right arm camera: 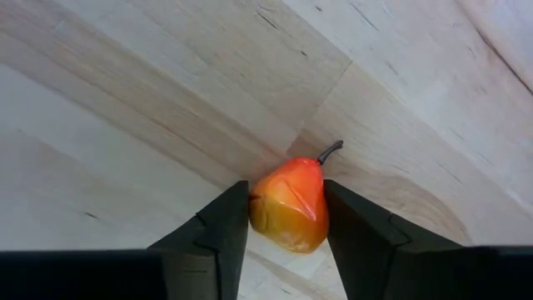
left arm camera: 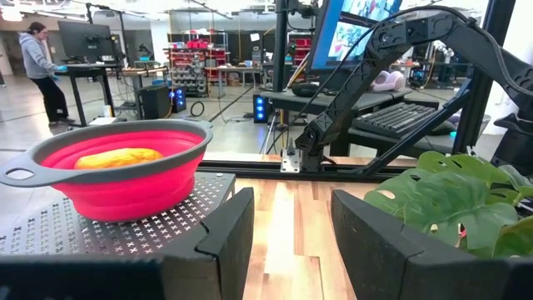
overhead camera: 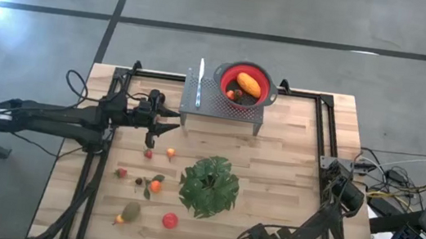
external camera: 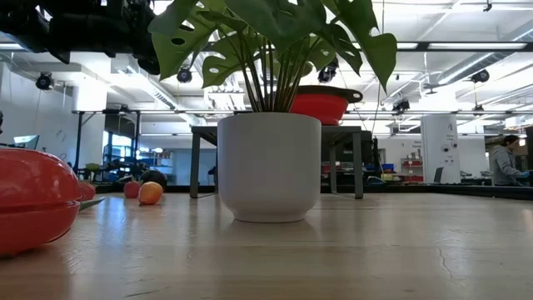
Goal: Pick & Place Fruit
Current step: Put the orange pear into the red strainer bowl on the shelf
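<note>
Between dark fingers [right arm camera: 287, 229], glossy pear-shaped fruit [right arm camera: 290, 206], pale wood-grain table [right arm camera: 150, 108]

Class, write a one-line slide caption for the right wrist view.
Right gripper closing its dark fingers on either side of a red-orange pear-shaped fruit lying on the wooden table.

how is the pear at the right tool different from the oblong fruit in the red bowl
The pear is orange-red with a stem; the oblong fruit is plain yellow-orange. The pear lies on the wooden table, the oblong fruit in the red bowl. The right tool is closing on the pear; nothing holds the oblong fruit. Both are small fruits.
</note>
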